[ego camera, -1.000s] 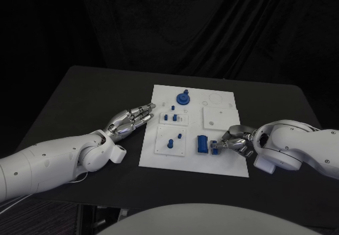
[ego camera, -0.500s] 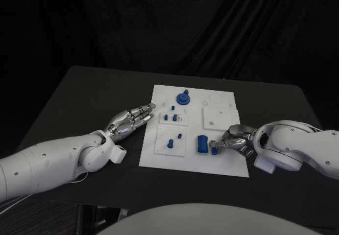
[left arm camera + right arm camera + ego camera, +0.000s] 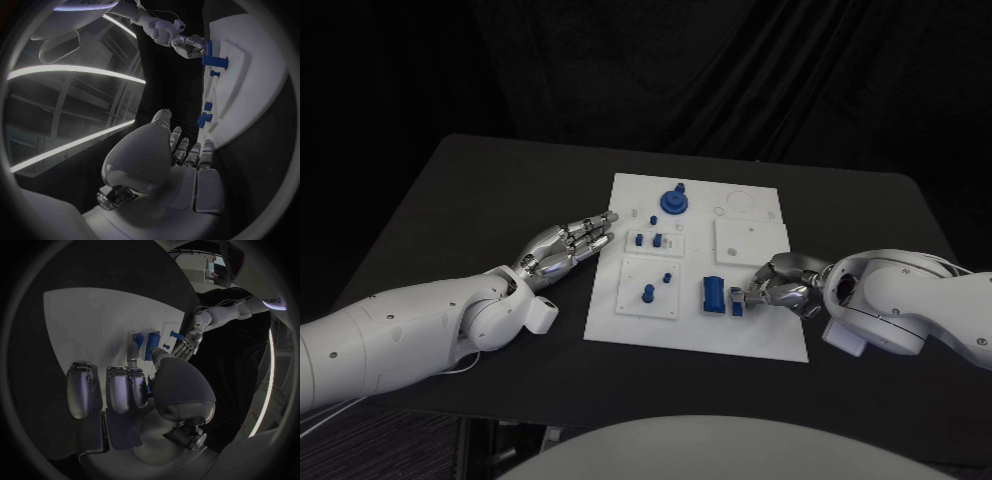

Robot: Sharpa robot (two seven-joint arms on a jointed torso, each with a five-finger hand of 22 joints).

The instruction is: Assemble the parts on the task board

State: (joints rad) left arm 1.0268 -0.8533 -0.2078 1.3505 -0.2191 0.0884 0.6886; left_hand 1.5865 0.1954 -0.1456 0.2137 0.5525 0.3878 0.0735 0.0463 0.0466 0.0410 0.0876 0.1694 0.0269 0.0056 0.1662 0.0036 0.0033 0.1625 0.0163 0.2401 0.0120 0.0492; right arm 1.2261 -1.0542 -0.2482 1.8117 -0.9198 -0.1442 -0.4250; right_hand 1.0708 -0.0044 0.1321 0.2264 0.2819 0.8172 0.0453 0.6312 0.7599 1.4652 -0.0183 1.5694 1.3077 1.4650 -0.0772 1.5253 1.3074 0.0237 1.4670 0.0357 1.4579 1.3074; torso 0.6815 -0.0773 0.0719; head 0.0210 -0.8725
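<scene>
Nearest the robot, the right hand (image 3: 780, 288) sits at the near right part of the task board (image 3: 747, 335), fingers curled in toward a small blue part (image 3: 737, 306) at the fingertips; in the right wrist view a bit of blue (image 3: 149, 388) shows betw. thumb and fingers, so it looks pinched, tho the contact is mostly hidden. Just beside it, toward the board's middle, lies a bigger blue block (image 3: 714, 294), flat on the board.

Left hand (image 3: 568, 246) is held up over the black table (image 3: 459, 200) just off the board's left edge, fingers straight and slightly apart, holding nothing; fingertips point at the board, near its edge but whether they touch it can't be told. Left wrist view shows same: fingers (image 3: 189, 152) stretched out alongside the white plate.

Further in, a raised square w/ a blue peg (image 3: 648, 293) and a smaller blue piece (image 3: 666, 277). Beyond that, a pair of small blue parts (image 3: 648, 240) near the left-hand fingertips. Farthest, a round blue part w/ a knob (image 3: 675, 201) lies flat at the far side of the board.
</scene>
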